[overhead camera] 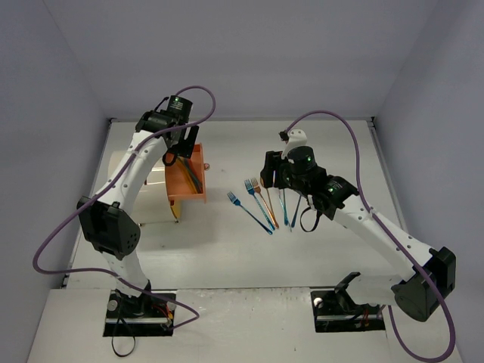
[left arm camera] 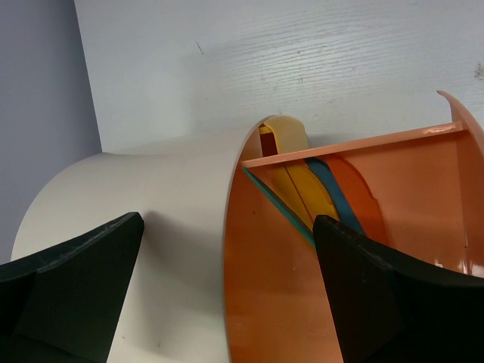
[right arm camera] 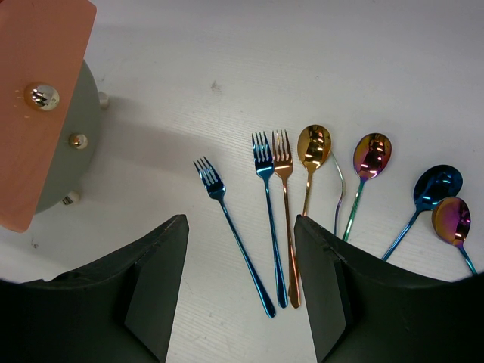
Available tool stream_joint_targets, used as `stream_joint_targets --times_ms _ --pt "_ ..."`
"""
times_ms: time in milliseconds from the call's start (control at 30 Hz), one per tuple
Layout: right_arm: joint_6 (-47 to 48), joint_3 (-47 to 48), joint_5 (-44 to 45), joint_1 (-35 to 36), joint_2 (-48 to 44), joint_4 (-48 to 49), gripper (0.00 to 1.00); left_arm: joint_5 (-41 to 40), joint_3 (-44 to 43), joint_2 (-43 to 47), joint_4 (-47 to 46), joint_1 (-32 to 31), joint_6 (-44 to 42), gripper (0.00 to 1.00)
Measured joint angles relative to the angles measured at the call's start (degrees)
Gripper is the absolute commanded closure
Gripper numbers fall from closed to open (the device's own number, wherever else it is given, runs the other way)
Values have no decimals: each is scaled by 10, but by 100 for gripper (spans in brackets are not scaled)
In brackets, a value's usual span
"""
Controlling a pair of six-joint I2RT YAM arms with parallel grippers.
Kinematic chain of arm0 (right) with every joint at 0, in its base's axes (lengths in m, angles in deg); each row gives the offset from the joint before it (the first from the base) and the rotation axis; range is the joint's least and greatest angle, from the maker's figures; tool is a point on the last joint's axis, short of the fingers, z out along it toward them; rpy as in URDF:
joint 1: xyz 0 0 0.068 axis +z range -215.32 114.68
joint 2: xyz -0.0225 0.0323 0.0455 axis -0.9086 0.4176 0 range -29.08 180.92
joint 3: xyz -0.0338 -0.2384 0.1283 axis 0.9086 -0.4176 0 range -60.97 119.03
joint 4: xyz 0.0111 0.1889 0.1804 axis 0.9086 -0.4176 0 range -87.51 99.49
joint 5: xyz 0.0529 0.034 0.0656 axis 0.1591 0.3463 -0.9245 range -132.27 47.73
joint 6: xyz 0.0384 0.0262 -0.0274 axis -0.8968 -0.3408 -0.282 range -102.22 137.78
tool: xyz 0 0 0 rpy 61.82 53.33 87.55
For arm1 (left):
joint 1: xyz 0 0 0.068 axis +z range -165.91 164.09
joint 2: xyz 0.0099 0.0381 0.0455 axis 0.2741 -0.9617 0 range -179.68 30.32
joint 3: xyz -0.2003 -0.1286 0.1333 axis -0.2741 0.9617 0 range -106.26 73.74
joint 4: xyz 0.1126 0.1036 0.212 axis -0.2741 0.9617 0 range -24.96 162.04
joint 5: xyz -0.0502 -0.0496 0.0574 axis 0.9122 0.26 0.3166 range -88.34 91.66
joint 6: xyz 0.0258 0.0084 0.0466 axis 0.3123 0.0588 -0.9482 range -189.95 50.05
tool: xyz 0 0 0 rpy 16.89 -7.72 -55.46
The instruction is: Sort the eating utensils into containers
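Beneath the left claw, spread wide and gripping nothing, the cream cabinet sits under one finger and its orange drawer under the other. The right claw hangs apart and empty. Three forks lie between its fingers, and the spoons lie past the finger on the wrist view's right.

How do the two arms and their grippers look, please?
The left arm and right arm have white tubular links and black joint housings; a purple cable loops along each, and a green light glows near each wrist. The left gripper and right gripper have broad black fingers.
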Motion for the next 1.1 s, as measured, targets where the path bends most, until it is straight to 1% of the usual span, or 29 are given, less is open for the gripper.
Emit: stream_joint_targets --times_ms 567,933,1100 --pt "0 0 0 0 1 0 44 -27 6 0 3 -6 2 7" --pt "2 0 0 0 1 0 44 -43 6 0 15 -11 -30 7" --pt "5 0 -1 0 1 0 43 -44 3 0 19 -11 -32 7"
